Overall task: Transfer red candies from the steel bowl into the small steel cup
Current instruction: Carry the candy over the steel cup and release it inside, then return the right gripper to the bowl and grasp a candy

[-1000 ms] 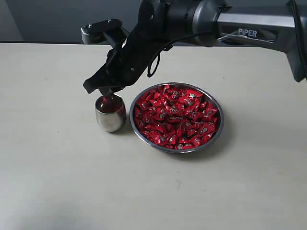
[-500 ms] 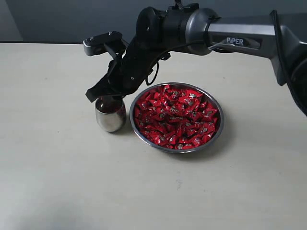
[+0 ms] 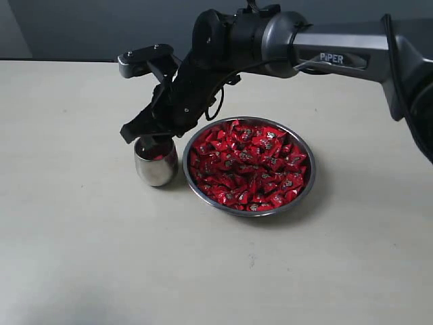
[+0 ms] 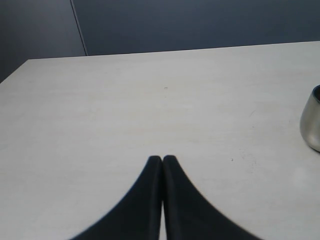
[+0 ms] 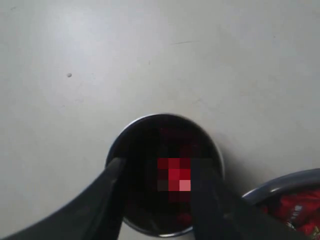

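Note:
The steel bowl [image 3: 306, 186] sits right of centre, heaped with red candies [image 3: 247, 162]. Just left of it stands the small steel cup [image 3: 155, 166]. My right gripper [image 3: 153, 137] hangs directly over the cup's mouth, open, its jaws spread and nothing between them. In the right wrist view the right gripper [image 5: 159, 165] frames the cup [image 5: 160, 118], with a red candy [image 5: 174, 175] lying inside it, and the bowl's rim [image 5: 280, 184] shows at the edge. My left gripper [image 4: 162, 159] is shut over bare table, with the cup [image 4: 311, 120] off to one side.
The right arm [image 3: 325, 47] reaches across from the right, above the bowl's far side. The pale table [image 3: 101, 257] stretches bare around the cup and bowl. A dark wall [image 4: 200, 25] lies beyond the table's far edge.
The right gripper's jaws have spread apart above the cup, and red now shows down inside the cup. The arm shifted slightly a second ago, and is still moving.

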Available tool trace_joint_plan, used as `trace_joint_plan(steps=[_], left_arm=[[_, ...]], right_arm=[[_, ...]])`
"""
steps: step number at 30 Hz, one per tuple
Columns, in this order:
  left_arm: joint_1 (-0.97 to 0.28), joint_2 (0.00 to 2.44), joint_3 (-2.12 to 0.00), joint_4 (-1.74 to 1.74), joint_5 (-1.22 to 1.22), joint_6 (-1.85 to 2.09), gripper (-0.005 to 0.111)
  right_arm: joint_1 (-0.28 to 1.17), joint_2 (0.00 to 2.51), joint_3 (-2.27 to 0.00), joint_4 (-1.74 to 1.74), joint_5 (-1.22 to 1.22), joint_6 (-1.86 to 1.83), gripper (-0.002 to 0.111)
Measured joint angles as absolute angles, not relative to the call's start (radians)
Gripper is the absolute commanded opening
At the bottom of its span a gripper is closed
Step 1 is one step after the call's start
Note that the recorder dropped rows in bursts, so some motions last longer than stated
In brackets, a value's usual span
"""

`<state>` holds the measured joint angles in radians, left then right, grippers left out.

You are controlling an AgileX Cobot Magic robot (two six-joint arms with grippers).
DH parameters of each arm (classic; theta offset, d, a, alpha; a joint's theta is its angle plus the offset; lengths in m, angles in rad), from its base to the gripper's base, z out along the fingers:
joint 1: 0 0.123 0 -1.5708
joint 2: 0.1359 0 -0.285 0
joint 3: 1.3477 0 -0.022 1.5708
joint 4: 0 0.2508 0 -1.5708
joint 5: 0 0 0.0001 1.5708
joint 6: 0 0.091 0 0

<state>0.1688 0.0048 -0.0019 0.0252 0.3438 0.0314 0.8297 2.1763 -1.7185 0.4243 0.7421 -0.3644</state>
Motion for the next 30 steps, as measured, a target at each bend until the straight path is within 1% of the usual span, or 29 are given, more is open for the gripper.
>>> trace_joint_plan(steps=[3,6,11,16,22,30], left_arm=[[0.169,0.005,-0.002,0.025,0.344,0.031,0.000],[0.169,0.005,-0.002,0.025,0.344,0.031,0.000],[0.169,0.005,-0.002,0.025,0.344,0.031,0.000],[0.169,0.005,-0.002,0.025,0.344,0.031,0.000],[0.169,0.005,-0.002,0.025,0.344,0.031,0.000],[0.169,0.005,-0.002,0.025,0.344,0.031,0.000]], right_arm=[[0.830,2.150,-1.718,0.403,0.738,-0.347,0.039],[0.810,2.088,-1.718,0.308,0.721,-0.254,0.039],[0.661,1.979,-1.689,0.230,0.726,-0.206,0.039],[0.577,1.920,-1.582,0.227,0.708,-0.206,0.039],[0.513,1.908,-1.434,0.207,0.662,-0.204,0.039],[0.494,1.955,-1.406,0.194,0.633,-0.202,0.039]])
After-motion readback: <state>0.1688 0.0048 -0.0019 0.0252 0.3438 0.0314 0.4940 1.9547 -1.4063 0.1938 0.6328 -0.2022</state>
